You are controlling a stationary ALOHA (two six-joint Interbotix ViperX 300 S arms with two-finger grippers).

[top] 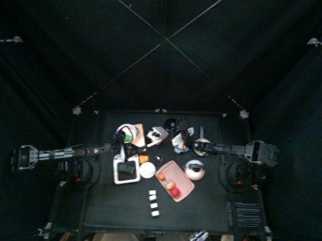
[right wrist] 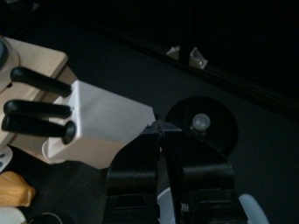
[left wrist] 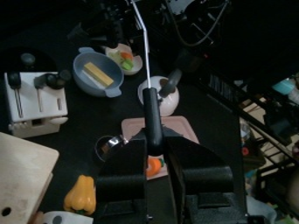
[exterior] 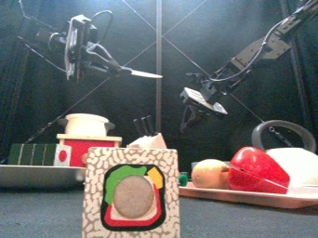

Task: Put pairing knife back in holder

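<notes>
Paring knife (left wrist: 156, 103) first: it is up in the air, not on the table, clamped by its black handle in the left gripper (left wrist: 152, 150). Its long axis runs straight out from the jaws, blade leading. In the front view the blade lies about level, high above the clutter, with the tip towards the right arm.

The holder (right wrist: 105, 118) is a pale block on the table, well below the knife. In the left wrist view it (left wrist: 33, 101) sits off to one side of the blade's line, not ahead of it. So I judge the blade must swing across and tip down before it can go in.

The right gripper (right wrist: 163, 133) hangs just beside the holder, jaws drawn together on nothing. It is the nearer arm, but the left one carries the blade.

By count:
- one knife in hand
- one holder
- three black handles already standing out of the holder
</notes>
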